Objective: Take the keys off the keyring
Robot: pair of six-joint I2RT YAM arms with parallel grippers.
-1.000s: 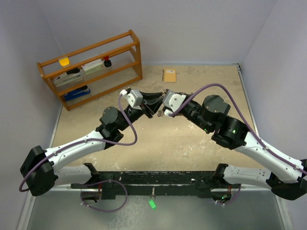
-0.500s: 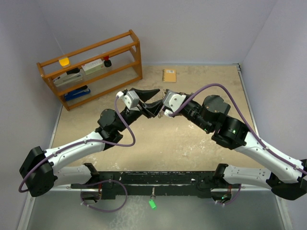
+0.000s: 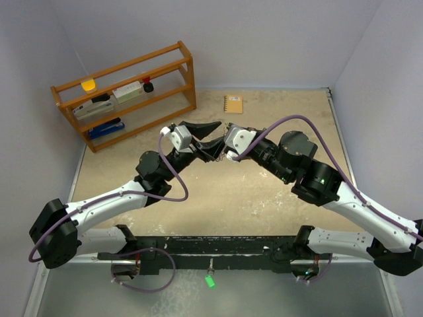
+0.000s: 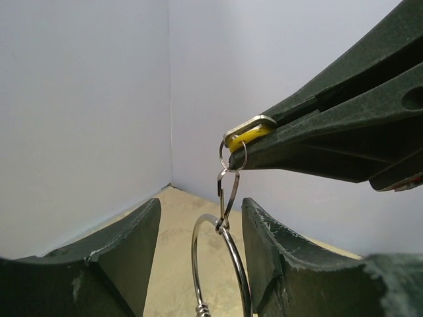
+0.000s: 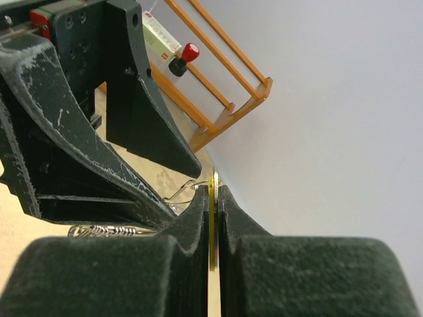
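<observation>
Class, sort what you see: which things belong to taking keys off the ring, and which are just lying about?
Job in hand:
keyring
yellow-headed key, pinched in the right gripper
left gripper, open

Lying about:
orange notebook
wooden rack

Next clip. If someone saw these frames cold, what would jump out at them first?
The two arms meet nose to nose above mid-table, with the right gripper shut on a yellow-headed key. The keyring hangs below that key, between the fingers of the open left gripper. After that, the eye goes to the wooden rack at the far left and the orange notebook by the back wall.
</observation>
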